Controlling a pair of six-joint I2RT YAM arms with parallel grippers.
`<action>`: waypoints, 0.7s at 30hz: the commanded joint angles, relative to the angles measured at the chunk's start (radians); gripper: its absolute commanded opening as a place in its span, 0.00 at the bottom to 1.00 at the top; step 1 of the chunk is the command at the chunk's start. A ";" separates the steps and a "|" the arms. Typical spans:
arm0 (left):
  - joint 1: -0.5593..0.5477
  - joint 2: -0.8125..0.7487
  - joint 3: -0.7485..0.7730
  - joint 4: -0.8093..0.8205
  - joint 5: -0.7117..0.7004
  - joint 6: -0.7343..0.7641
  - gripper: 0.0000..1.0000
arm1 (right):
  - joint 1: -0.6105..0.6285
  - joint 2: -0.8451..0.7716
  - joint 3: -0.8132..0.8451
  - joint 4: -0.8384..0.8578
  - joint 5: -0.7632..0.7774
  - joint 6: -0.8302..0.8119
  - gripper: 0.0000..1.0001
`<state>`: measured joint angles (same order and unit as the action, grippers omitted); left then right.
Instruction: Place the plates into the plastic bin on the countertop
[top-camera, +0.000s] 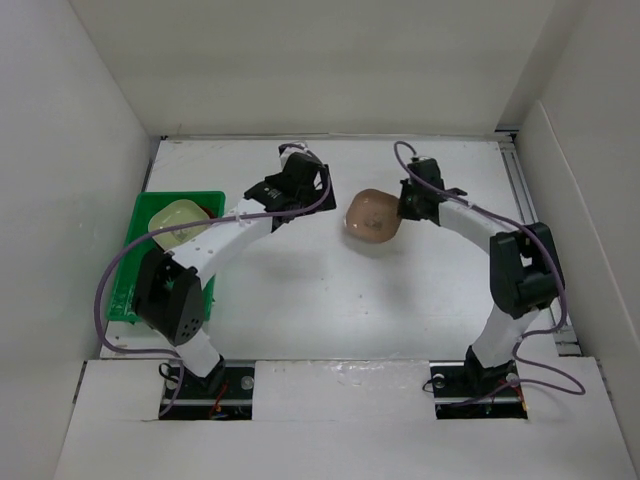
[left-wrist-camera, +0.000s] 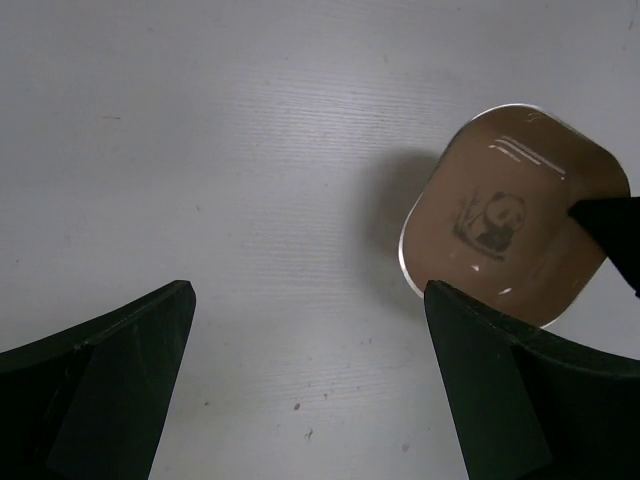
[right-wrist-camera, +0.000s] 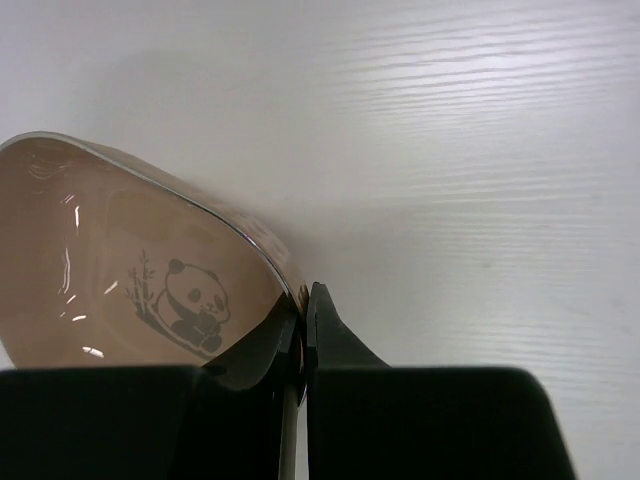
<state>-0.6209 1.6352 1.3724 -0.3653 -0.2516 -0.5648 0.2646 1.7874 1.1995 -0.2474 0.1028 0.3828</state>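
Note:
A tan-pink rounded-square plate (top-camera: 370, 215) with a panda print is held tilted above the white countertop (top-camera: 300, 290) at centre. My right gripper (top-camera: 405, 205) is shut on its right rim; the right wrist view shows the fingers (right-wrist-camera: 303, 320) pinching the plate's edge (right-wrist-camera: 130, 270). My left gripper (top-camera: 285, 195) is open and empty just left of the plate. In the left wrist view the plate (left-wrist-camera: 510, 215) lies past the right finger (left-wrist-camera: 520, 390). The green plastic bin (top-camera: 135, 260) at the left holds a pale cream-green plate (top-camera: 180, 220). A dark red edge, most likely of another plate, shows beside it.
White walls close in the countertop on the left, back and right. A metal rail (top-camera: 515, 190) runs along the right edge. My left arm (top-camera: 215, 245) reaches over the bin's right side. Purple cables loop beside both arms.

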 joint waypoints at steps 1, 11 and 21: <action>-0.002 0.017 0.042 -0.009 0.049 0.054 1.00 | 0.085 -0.097 0.075 -0.052 0.054 -0.100 0.00; -0.002 0.051 -0.068 0.032 0.098 0.045 0.89 | 0.180 -0.224 0.075 0.003 -0.279 -0.091 0.00; -0.002 0.020 -0.085 0.048 0.089 0.036 0.00 | 0.180 -0.229 0.075 0.051 -0.471 -0.081 0.06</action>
<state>-0.6411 1.6714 1.2896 -0.2867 -0.0746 -0.5438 0.4324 1.6180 1.2366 -0.2932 -0.1757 0.2611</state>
